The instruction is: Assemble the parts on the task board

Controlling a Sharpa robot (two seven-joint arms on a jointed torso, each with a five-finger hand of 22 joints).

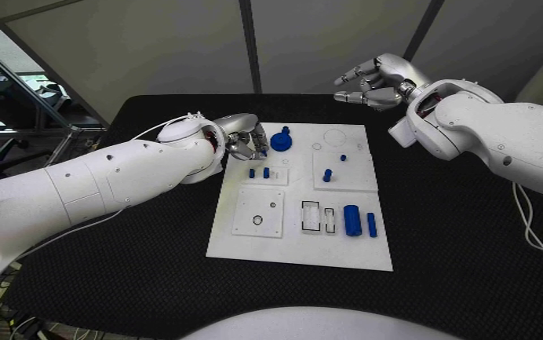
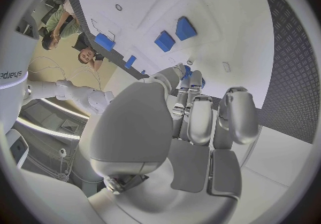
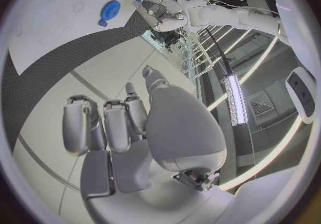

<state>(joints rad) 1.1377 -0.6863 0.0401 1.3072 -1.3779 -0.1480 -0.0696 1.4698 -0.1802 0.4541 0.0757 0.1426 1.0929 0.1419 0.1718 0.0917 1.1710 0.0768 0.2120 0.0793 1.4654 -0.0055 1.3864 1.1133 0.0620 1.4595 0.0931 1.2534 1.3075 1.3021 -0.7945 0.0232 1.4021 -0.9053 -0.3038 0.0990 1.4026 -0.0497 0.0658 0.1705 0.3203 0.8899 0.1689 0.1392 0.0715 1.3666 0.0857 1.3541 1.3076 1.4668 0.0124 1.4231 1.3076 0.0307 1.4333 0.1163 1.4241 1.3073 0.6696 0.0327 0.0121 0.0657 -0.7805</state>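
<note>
So the task board sits in the middle of the desk, right in front of me. At its far edge there's a round geared part, and my left robot hand is just to the left of it, over the board's far-left corner. Two small pegs stand side by side a bit nearer to me, and another peg stands to their right. Two longer cylinders lie side by side near the front right. My right robot hand is up behind the board's far-right corner, well apart from it.
</note>
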